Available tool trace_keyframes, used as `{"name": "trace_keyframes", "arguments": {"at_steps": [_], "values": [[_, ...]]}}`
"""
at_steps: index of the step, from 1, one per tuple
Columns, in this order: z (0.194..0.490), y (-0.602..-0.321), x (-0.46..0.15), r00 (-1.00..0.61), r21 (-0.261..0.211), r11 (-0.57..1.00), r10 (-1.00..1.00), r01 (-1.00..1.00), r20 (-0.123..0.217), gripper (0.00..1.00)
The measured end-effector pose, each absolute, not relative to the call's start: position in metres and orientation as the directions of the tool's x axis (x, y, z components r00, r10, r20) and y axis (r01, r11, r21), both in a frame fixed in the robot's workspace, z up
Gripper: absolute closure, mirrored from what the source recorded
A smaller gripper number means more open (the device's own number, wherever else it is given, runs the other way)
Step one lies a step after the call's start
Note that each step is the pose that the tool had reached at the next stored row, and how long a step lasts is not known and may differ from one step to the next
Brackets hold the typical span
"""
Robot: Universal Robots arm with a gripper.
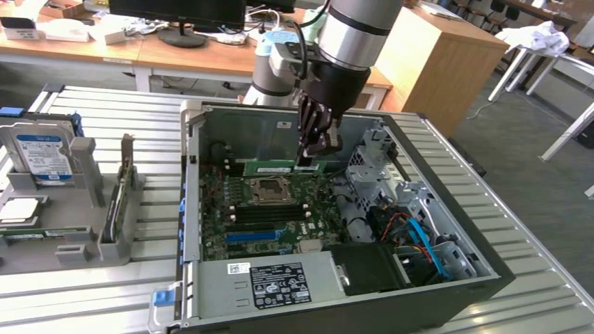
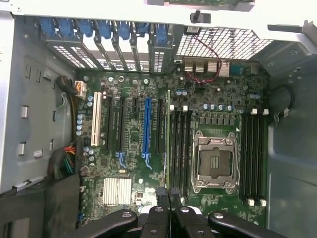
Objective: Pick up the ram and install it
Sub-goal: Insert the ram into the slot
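Observation:
The ram [image 1: 278,168] is a thin green stick that hangs level over the motherboard [image 1: 243,209] inside the open computer case [image 1: 190,174]. My gripper [image 1: 310,160] reaches down from above and is shut on the stick's end towards the exterior view's right. In the wrist view the ram [image 2: 168,139] shows edge-on as a narrow green line running out from between my black fingers [image 2: 157,218]. It lies along the black memory slots [image 2: 181,148] beside the CPU socket [image 2: 215,161], and I cannot tell whether it touches a slot.
A drive cage [image 1: 376,160] and cables stand close to the gripper on the exterior view's right. The power supply [image 1: 269,282] fills the case's near end. A blue-labelled hard drive [image 1: 42,156] sits in a grey holder outside the case. A blue expansion slot [image 2: 146,126] lies beside the memory slots.

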State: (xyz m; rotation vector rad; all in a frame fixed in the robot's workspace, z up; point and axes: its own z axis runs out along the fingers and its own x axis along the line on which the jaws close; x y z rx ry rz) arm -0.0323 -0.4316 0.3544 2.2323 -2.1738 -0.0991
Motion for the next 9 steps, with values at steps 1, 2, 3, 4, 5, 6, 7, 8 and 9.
{"name": "trace_keyframes", "arguments": {"at_steps": [1,2,3,4,5,6,7,8,9], "values": [[0.353,-0.432,-0.032,0.026,0.062,-0.027,-0.999,-0.998,-0.029,0.88],[0.352,-0.432,-0.032,0.026,0.062,-0.027,-0.999,-0.998,-0.029,0.88],[0.351,-0.432,-0.032,0.026,0.062,-0.027,-0.999,-0.998,-0.029,0.88],[0.349,-0.432,-0.032,0.026,0.062,-0.027,-0.999,-0.998,-0.029,0.88],[0.348,-0.432,-0.032,0.026,0.062,-0.027,-0.999,-0.998,-0.029,0.88],[0.346,-0.432,-0.032,0.026,0.062,-0.027,-0.999,-0.998,-0.029,0.88],[0.345,-0.432,-0.032,0.026,0.062,-0.027,-0.999,-0.998,-0.029,0.88],[0.344,-0.432,-0.032,0.026,0.062,-0.027,-0.999,-0.998,-0.029,0.88],[0.342,-0.432,-0.032,0.026,0.062,-0.027,-0.999,-0.998,-0.029,0.88]]}}
